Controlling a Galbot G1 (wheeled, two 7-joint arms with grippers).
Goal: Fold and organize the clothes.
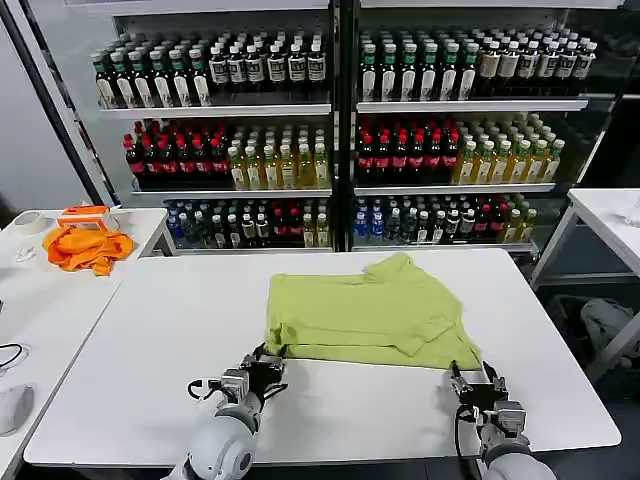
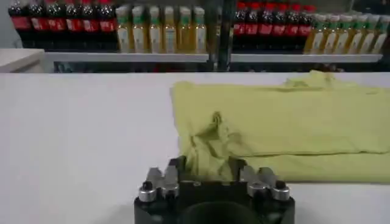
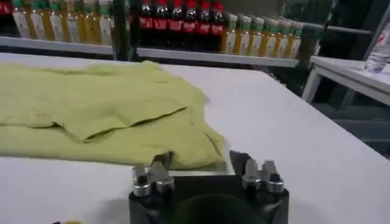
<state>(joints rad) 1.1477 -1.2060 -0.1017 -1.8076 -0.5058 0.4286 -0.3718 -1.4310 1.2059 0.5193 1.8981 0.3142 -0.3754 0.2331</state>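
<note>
The light yellow-green T-shirt (image 1: 370, 315) lies partly folded near the middle of the white table (image 1: 160, 330). My left gripper (image 1: 262, 372) is at its near left corner. In the left wrist view the shirt (image 2: 292, 122) bunches up into a ridge between the fingers of that gripper (image 2: 207, 167), which is shut on the fabric. My right gripper (image 1: 475, 385) is at the near right corner. In the right wrist view the shirt (image 3: 91, 103) lies flat, its corner between the open fingers of that gripper (image 3: 200, 163). One finger (image 3: 239, 163) rests on bare table beside the hem.
A bright orange cloth (image 1: 88, 247) and a roll of tape (image 1: 30, 222) lie on a side table at the left. Behind the table stand shelves of bottles (image 1: 340, 110). Another white table (image 1: 610, 210) stands at the right. Bare tabletop surrounds the shirt.
</note>
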